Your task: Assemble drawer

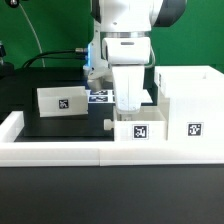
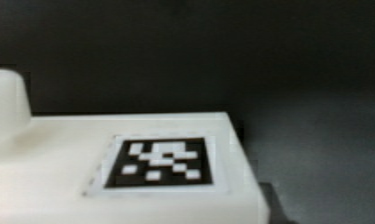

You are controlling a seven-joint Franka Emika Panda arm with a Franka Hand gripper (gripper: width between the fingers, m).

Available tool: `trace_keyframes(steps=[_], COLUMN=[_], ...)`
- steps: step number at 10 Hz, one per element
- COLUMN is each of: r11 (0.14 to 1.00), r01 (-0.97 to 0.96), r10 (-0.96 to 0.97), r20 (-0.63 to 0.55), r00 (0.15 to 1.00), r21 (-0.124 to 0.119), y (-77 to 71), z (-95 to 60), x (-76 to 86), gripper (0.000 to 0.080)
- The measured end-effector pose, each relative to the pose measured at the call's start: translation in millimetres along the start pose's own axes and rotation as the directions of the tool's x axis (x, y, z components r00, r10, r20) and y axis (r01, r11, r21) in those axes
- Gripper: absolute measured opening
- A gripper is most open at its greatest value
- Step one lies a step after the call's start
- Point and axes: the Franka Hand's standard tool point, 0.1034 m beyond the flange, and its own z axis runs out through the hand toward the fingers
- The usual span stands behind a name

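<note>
The large drawer housing (image 1: 186,98) stands at the exterior view's right. One small tray (image 1: 62,100) lies at the left. A second small tray (image 1: 138,128), its square marker facing front, sits against the front rail beside the housing. My gripper (image 1: 131,104) comes straight down onto this tray's rear wall and looks shut on it. In the wrist view a blurred white face (image 2: 59,150) with a square marker (image 2: 163,162) fills the lower part. The fingers are hidden there.
Long white border rails run along the front (image 1: 60,150) and the left (image 1: 10,125). The marker board (image 1: 100,97) lies behind the gripper. A small white knob sticks out from the left side of the front tray. The table is black.
</note>
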Motion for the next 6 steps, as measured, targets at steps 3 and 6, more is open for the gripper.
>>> trace_keyframes(steps=[3,6], r11=[1.0,1.0], r01=[0.012,0.017], r10=[-0.012,-0.017], r20=[0.003,0.011], r00=[1.0,1.0], r21=[0.001,0.005], y=[-1.3,-0.7], z=[0.6,0.3], x=[1.4,1.6], gripper=[0.0044,0.0044])
